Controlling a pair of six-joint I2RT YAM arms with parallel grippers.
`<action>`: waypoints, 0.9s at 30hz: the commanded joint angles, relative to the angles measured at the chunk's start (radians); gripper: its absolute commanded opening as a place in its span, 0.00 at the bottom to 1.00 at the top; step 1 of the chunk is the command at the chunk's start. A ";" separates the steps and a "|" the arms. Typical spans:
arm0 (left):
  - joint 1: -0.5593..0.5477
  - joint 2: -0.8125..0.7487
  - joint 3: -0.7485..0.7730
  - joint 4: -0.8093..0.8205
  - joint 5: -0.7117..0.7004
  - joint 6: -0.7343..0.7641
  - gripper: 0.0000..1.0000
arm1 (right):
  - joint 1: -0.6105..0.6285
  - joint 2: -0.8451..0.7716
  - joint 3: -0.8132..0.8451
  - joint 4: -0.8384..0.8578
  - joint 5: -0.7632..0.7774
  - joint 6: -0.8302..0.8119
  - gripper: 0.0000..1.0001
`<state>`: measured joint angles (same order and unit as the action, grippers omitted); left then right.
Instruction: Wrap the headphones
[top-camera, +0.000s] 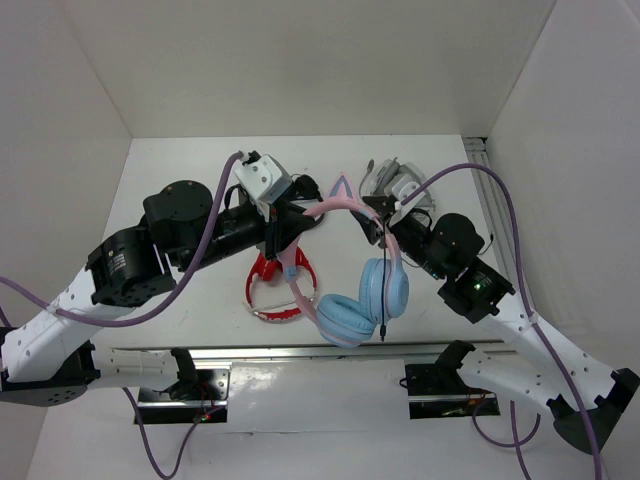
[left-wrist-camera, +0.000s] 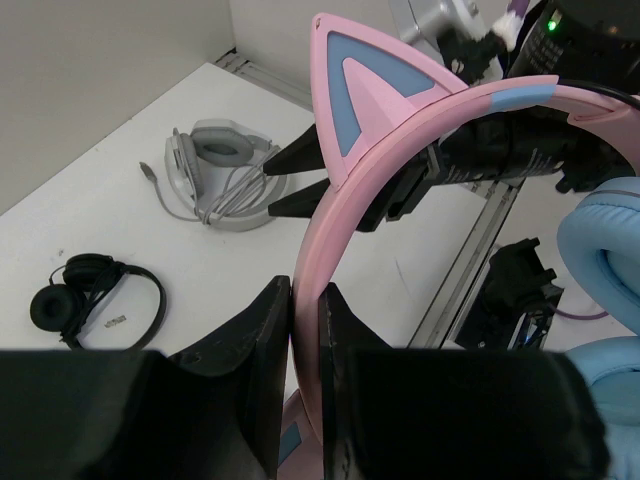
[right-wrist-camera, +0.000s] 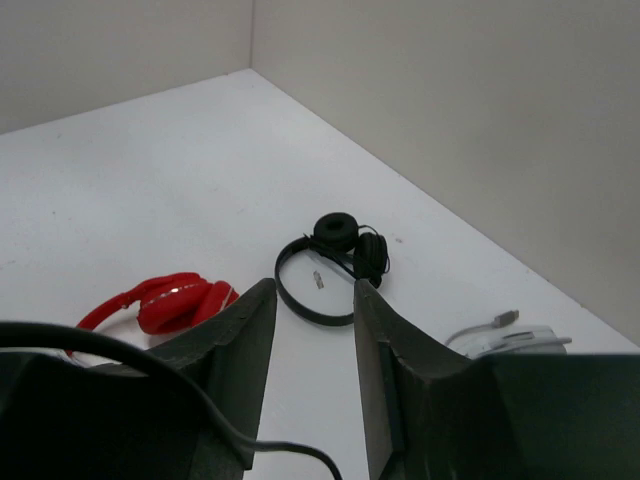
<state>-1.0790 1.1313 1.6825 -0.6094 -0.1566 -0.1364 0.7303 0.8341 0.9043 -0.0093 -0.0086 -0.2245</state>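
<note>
The left pincer (left-wrist-camera: 305, 330) clamps the headband (left-wrist-camera: 345, 215) of the headphones (top-camera: 345, 318); the cable (top-camera: 383, 290) hangs just below the empty, part-open right pincer (right-wrist-camera: 312, 290).

Look: headphones (top-camera: 345, 318), pink cat-eared headband, light blue ear cups.
Hold: headband clamped in left gripper (left-wrist-camera: 305, 295).
Pose: band arched, cups lowest.
Cable (top-camera: 383, 300): thin, black, dangling beside one cup.

Headphones (top-camera: 385, 288) between left claw (top-camera: 283, 228) and right claw (top-camera: 378, 212), another pair (top-camera: 265, 270) leftward.
</note>
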 joint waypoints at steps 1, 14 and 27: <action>-0.006 -0.008 0.074 0.132 -0.030 -0.097 0.00 | -0.015 0.017 -0.042 0.129 -0.048 0.011 0.45; -0.006 -0.086 0.036 0.232 -0.219 -0.258 0.00 | -0.097 0.060 -0.171 0.281 -0.201 0.116 0.49; -0.006 -0.099 0.016 0.298 -0.403 -0.345 0.00 | -0.115 0.163 -0.286 0.509 -0.415 0.269 0.59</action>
<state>-1.0790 1.0401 1.6730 -0.4507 -0.4694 -0.4026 0.6209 0.9894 0.6559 0.3611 -0.3420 -0.0109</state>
